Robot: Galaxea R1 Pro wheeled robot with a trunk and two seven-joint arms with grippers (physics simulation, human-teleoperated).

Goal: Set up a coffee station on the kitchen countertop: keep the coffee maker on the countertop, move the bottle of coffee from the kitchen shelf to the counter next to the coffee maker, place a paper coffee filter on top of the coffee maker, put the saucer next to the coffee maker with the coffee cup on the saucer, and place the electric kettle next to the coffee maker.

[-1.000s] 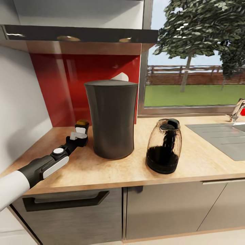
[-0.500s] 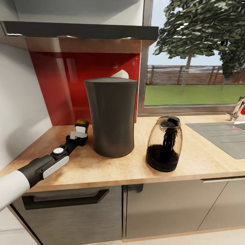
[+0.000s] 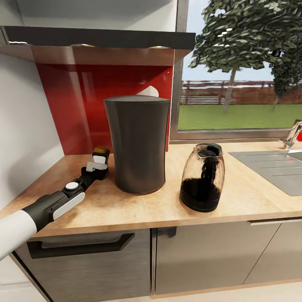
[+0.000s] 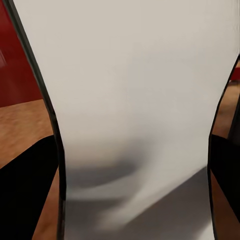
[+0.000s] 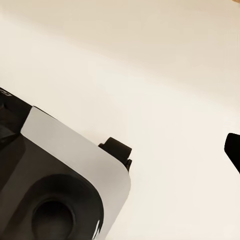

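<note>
Your left gripper sits at nine o'clock of the coffee maker, fingers pinching a small brown-capped jar, apparently the coffee bottle. The electric kettle stands at three o'clock on the countertop. Your right gripper's fingers: I cannot tell.

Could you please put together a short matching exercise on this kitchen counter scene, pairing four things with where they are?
Things:
1. coffee maker
2. electric kettle
3. left gripper
4. sink

Places:
A. set into the countertop at the head view's right edge
B. over the counter, to the left of the tall dark cylinder
C. in front of the red backsplash
D. below the window, between the tall cylinder and the basin

Pairs: 1-C, 2-D, 3-B, 4-A
</note>
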